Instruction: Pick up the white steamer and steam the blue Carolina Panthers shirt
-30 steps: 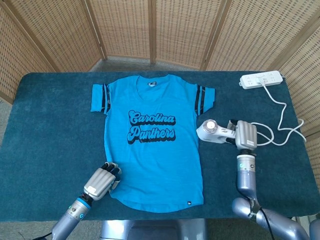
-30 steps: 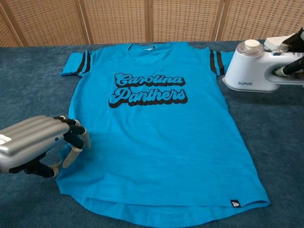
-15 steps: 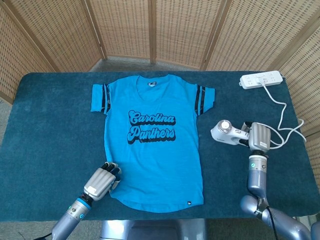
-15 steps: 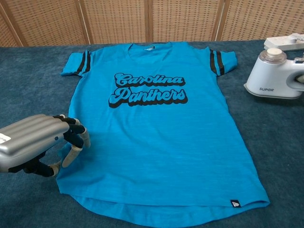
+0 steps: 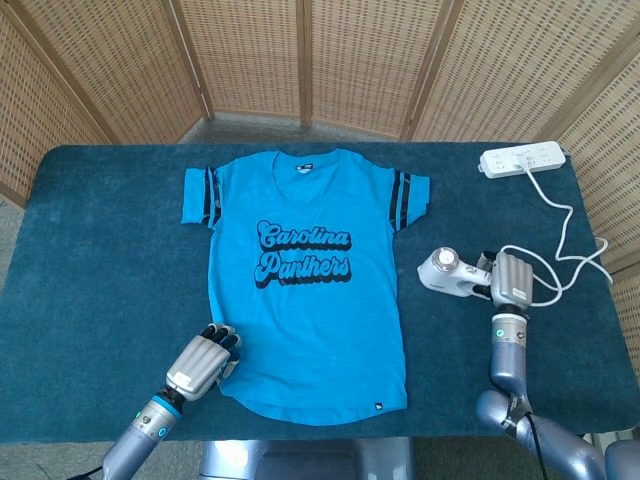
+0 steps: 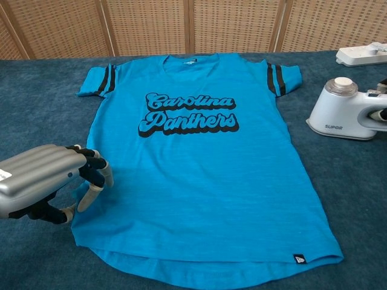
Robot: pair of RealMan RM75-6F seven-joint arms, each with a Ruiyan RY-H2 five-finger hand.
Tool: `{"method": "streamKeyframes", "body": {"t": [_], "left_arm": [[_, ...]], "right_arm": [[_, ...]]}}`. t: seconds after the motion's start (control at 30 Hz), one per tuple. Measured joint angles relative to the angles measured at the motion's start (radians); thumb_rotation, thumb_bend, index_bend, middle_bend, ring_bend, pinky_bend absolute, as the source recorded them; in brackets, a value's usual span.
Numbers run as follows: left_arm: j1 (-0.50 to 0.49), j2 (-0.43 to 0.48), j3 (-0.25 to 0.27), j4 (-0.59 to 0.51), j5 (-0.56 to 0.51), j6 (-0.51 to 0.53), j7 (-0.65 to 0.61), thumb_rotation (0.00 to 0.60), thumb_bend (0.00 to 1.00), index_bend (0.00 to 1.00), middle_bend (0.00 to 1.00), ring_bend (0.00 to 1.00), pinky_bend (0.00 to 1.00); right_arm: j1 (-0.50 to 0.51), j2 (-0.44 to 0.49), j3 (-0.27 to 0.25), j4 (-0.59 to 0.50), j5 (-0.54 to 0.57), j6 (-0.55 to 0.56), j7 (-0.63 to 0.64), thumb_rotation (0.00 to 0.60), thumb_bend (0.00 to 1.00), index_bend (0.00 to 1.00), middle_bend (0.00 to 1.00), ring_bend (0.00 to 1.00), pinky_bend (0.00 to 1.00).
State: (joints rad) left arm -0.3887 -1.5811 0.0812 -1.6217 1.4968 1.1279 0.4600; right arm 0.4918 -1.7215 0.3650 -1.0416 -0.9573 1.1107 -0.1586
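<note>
Lying flat mid-frame on the dark blue table (image 5: 90, 250), the shirt (image 5: 305, 290) is bright blue with black script lettering and striped sleeves. Right of it sits the white steamer (image 5: 448, 272), its handle gripped by the right hand (image 5: 510, 280). At lower left, the left hand (image 6: 54, 181) presses curled fingers on the hem.

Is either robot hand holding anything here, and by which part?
The right robot hand holds the white steamer by its handle. The left robot hand rests at the shirt's hem, gripping nothing visible.
</note>
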Motion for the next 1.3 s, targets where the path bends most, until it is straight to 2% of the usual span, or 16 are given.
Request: {"method": "streamKeyframes", "body": {"t": [0.37, 0.73, 0.93, 1.3], "left_arm": [[0.0, -0.002, 0.0, 0.004, 0.0, 0.0, -0.003, 0.6, 0.45, 0.71, 0.35, 0.23, 0.19], [-0.002, -0.006, -0.002, 0.007, -0.001, -0.004, -0.002, 0.6, 0.45, 0.71, 0.35, 0.23, 0.19], [-0.003, -0.009, -0.002, 0.011, -0.003, -0.007, -0.004, 0.6, 0.45, 0.71, 0.35, 0.23, 0.19], [-0.003, -0.009, 0.0, 0.015, 0.001, -0.006, -0.011, 0.6, 0.45, 0.71, 0.35, 0.23, 0.19]], "right_arm": [[-0.006, 0.018, -0.009, -0.017, -0.001, -0.017, -0.003, 0.6, 0.35, 0.53, 0.53, 0.48, 0.41], [-0.02, 0.048, -0.035, -0.047, -0.029, -0.026, 0.005, 0.6, 0.35, 0.28, 0.3, 0.24, 0.21], [-0.031, 0.071, -0.048, -0.072, -0.047, -0.02, 0.014, 0.6, 0.35, 0.23, 0.26, 0.19, 0.17], [-0.069, 0.133, -0.089, -0.157, -0.088, 0.0, 0.018, 0.6, 0.35, 0.21, 0.25, 0.18, 0.15]]}}
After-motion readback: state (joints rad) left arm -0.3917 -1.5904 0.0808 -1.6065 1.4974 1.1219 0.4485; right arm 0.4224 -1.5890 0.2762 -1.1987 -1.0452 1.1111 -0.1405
